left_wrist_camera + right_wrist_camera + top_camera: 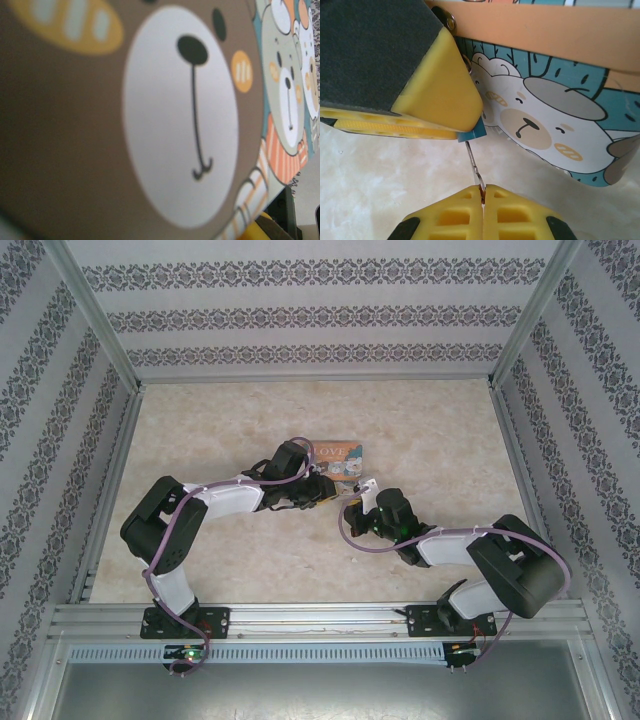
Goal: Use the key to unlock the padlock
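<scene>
A: Hunting for the tiny teal-blue padlock (473,134) — found where?
B: Tucked under the broad yellow finger (440,90) of the left gripper (325,490), just beside the front wall of the orange-and-teal tin box with cartoon bears (555,120).
A: Pointing which way?
B: One small face turned toward the right gripper (482,189), with the thin silver key (473,164) entering it. Long axis of the key near upright in the right wrist view, top leaning slightly left. Long axis of the padlock itself: cannot tell, only a corner peeking out.
A: And the pincers?
B: Right one closed tight, yellow fingertips (455,210) meeting, key's end nipped in the seam. Left one: cannot tell whether clamped on the padlock or merely lying over it.
A: Hidden?
B: Shackle hard to make out at that yellow finger's edge; key's head buried between the fingertips. From above, padlock too small to pick out where the two gripper tips meet. From the left wrist, the box's brown bear face very close and blurred.
</scene>
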`<state>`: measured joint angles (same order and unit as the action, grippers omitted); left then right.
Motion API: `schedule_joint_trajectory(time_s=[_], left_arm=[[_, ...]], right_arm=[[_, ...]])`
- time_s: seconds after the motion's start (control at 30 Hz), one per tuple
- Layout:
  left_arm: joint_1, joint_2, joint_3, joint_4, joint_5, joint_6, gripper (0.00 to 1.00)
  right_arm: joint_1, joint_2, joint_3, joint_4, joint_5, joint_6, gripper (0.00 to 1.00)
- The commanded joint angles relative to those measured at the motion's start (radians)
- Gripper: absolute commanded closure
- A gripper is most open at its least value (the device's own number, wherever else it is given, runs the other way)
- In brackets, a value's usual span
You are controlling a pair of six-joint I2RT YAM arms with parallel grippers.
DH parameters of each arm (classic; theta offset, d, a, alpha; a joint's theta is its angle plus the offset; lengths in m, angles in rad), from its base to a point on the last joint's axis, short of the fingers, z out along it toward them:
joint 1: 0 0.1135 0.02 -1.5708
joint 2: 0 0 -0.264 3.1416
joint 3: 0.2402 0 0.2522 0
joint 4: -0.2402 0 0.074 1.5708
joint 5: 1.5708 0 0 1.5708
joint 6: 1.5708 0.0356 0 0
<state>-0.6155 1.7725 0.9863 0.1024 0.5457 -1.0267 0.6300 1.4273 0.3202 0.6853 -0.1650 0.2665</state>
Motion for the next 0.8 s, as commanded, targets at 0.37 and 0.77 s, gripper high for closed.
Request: schedule_joint_trajectory(time_s=[0.37,0.77], left_arm=[[-0.020,0.009,0.015,0.046,0.007,-0.022,0.76],[-0.021,0.013,0.024,0.065,0.020,-0.041,0.76]], right_arm=[[-0.013,-0.013,-0.012,0.094,0.010,0.034,1.00],[-0.011,0.044,0.017,0.154,-0.002,0.042,1.00]])
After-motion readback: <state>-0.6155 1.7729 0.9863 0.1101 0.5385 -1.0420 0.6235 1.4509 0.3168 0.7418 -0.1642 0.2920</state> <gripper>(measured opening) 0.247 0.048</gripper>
